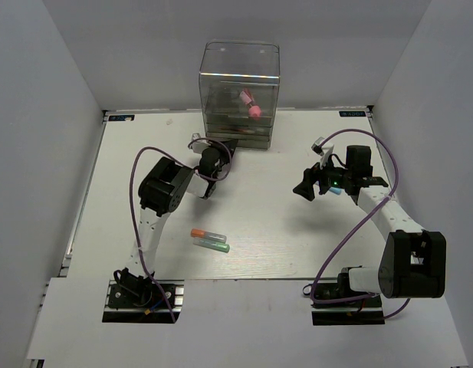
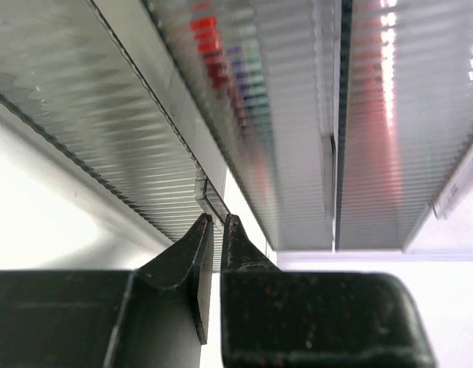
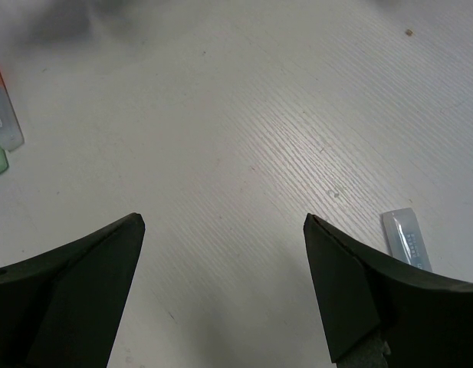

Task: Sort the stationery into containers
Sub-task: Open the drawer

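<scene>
The clear organiser (image 1: 240, 73) stands at the table's far edge, with a pink stubby cylinder (image 1: 253, 107) inside. My left gripper (image 1: 223, 146) is at its lower drawers. In the left wrist view the left gripper (image 2: 218, 222) is shut on a small clear drawer tab (image 2: 210, 196), and red and dark shapes (image 2: 209, 42) blur through the ribbed drawer fronts. My right gripper (image 1: 305, 188) is open and empty above bare table (image 3: 228, 153). A light-blue marker (image 3: 407, 238) lies just beside its right finger. The orange-tipped marker (image 1: 206, 233) and the green-tipped marker (image 1: 213, 246) lie side by side on the near-middle table.
White walls enclose the table on three sides. Purple cables loop over both arms (image 1: 135, 184). The two clear markers also show at the left edge of the right wrist view (image 3: 1, 115).
</scene>
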Controlling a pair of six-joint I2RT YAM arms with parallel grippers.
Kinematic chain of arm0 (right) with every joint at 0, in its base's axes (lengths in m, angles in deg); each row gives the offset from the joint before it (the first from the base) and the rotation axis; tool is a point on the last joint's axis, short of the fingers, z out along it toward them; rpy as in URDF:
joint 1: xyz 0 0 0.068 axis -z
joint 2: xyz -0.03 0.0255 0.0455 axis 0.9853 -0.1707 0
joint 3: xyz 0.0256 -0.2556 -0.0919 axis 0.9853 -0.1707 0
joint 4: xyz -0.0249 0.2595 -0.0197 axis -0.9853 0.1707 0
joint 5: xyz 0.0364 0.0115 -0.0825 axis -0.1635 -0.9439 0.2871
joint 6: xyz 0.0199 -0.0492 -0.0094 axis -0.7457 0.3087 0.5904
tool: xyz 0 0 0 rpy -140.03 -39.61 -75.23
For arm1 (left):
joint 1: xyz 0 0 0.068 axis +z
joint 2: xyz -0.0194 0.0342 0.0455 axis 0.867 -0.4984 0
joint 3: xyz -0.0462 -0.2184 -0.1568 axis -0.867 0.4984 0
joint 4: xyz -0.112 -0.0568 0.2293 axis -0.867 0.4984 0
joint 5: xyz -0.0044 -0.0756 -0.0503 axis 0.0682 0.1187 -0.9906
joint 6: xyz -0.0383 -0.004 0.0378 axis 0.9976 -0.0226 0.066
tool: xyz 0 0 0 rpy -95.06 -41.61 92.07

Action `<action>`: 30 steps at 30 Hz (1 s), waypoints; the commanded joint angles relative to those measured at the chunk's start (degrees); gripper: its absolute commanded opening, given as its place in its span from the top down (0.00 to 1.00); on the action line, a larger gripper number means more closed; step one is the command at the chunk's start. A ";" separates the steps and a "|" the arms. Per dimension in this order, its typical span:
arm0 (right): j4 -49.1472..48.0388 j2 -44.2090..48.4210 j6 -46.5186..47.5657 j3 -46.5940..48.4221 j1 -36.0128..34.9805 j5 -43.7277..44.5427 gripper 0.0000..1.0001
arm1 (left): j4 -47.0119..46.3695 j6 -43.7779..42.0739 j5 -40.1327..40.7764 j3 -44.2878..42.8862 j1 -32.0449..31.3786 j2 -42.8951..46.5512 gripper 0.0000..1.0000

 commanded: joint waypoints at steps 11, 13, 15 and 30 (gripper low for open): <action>-1.56 1.19 0.02 -0.10 0.35 1.59 0.10 | -2.82 -3.50 -1.43 13.74 -1.45 8.69 1.00; -1.82 1.37 0.02 -0.36 0.44 2.37 0.10 | -1.24 -3.50 -2.83 13.04 -1.45 9.22 0.87; -1.91 1.55 0.63 -0.36 0.52 3.08 0.10 | -0.19 -4.12 -3.62 12.51 -1.45 9.92 0.57; -5.44 1.58 10.98 -2.58 0.96 19.78 0.55 | 32.67 -19.83 -12.94 21.23 -0.93 38.99 0.18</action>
